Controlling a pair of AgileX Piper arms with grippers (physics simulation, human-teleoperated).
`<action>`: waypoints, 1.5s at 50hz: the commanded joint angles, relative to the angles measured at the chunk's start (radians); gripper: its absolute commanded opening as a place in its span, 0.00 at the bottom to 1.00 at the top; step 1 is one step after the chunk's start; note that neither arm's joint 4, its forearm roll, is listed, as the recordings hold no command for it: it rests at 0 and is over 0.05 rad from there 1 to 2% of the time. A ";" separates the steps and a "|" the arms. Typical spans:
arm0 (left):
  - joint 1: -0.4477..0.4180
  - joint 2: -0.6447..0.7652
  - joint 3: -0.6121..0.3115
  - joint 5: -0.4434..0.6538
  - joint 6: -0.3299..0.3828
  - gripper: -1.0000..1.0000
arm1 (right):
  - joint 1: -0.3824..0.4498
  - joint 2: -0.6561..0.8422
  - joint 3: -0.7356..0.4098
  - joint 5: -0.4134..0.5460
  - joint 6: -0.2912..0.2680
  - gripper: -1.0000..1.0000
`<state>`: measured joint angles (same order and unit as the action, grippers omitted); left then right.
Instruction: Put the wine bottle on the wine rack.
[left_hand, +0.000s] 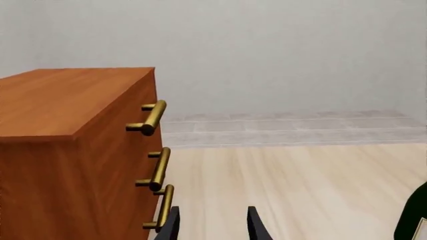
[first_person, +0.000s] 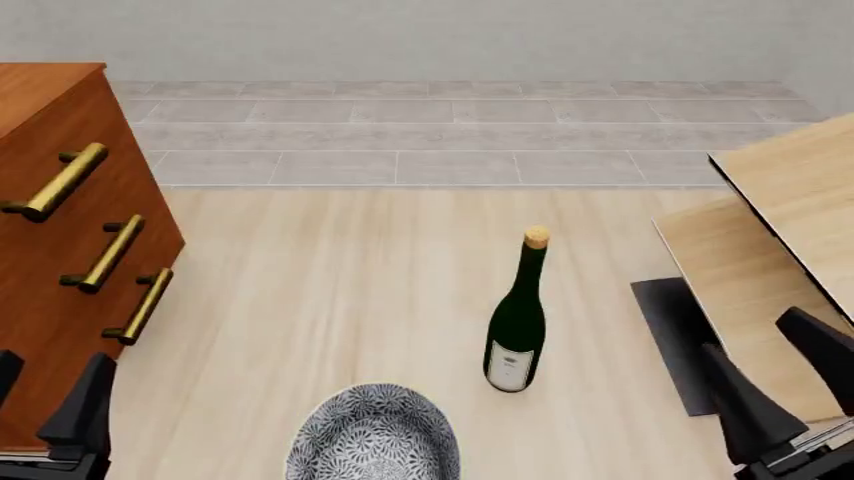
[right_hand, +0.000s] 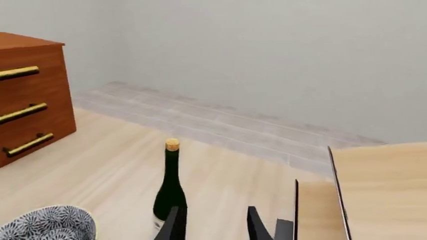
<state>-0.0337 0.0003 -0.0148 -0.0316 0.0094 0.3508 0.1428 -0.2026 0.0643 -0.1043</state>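
Note:
The wine bottle (first_person: 517, 320) is dark green with a white label and a cork top. It stands upright on the light wood table, right of centre. It also shows in the right wrist view (right_hand: 170, 182), and its edge shows in the left wrist view (left_hand: 413, 220). The wine rack (first_person: 774, 240) of tan slanted panels on a black base plate stands at the right edge; it also shows in the right wrist view (right_hand: 377, 185). My right gripper (first_person: 785, 375) is open and empty, low in front of the rack, to the right of the bottle. My left gripper (first_person: 47, 395) is open and empty at the near left, by the cabinet.
A reddish-brown cabinet (first_person: 54, 200) with brass handles stands at the left; it fills the left part of the left wrist view (left_hand: 67, 150). A patterned blue-white bowl (first_person: 374, 435) sits at the near edge, left of the bottle. A grey tiled strip (first_person: 454, 130) and a wall lie beyond the table.

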 joint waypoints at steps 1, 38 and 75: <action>-0.005 0.000 -0.004 0.000 0.003 1.00 | 0.072 0.121 -0.018 -0.092 -0.016 1.00; -0.006 0.002 -0.012 0.000 0.010 1.00 | 0.172 0.528 -0.109 -0.397 -0.031 1.00; 0.011 0.016 -0.009 -0.022 0.015 1.00 | 0.192 0.853 -0.156 -0.639 -0.034 1.00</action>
<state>-0.0267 0.0127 -0.0241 -0.0490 0.0236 0.5364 0.9174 -0.3416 -0.5233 -0.1378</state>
